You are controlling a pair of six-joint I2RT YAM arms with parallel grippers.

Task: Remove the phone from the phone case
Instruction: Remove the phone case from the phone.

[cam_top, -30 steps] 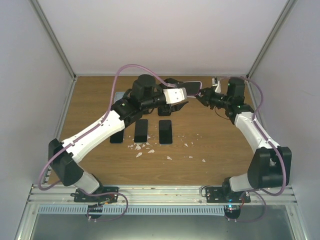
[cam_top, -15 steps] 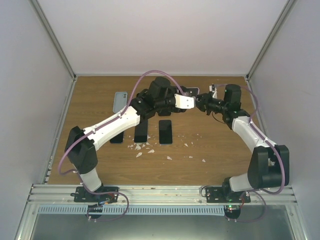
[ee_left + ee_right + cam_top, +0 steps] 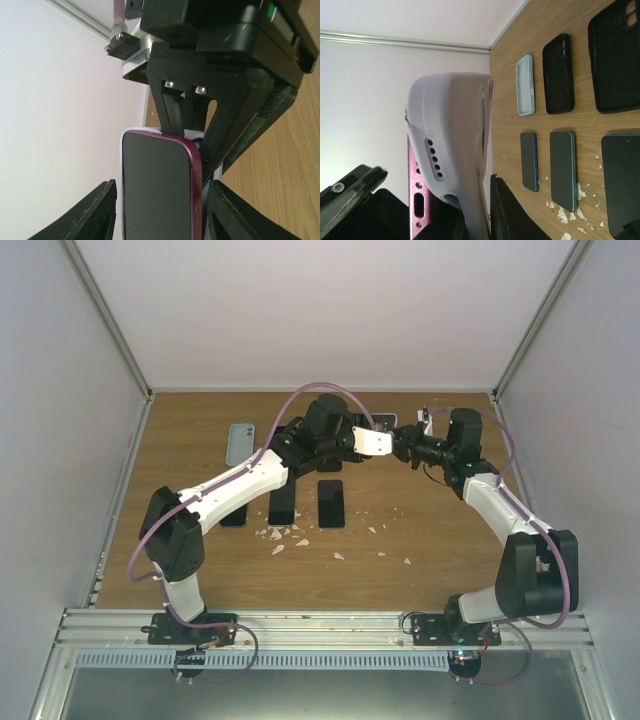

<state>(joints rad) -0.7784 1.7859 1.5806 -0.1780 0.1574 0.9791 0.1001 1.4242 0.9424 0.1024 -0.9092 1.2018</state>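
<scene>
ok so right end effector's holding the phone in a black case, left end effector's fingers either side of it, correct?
Not black. The case is pale lilac-grey, as the right wrist view shows, with the pink phone in it. The rest stands: the right end effector holds it, and the left end effector has one finger on each side of it.

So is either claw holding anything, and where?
The right gripper is shut on the cased phone, pinching one end. The left gripper straddles the other end; contact unclear.
</scene>
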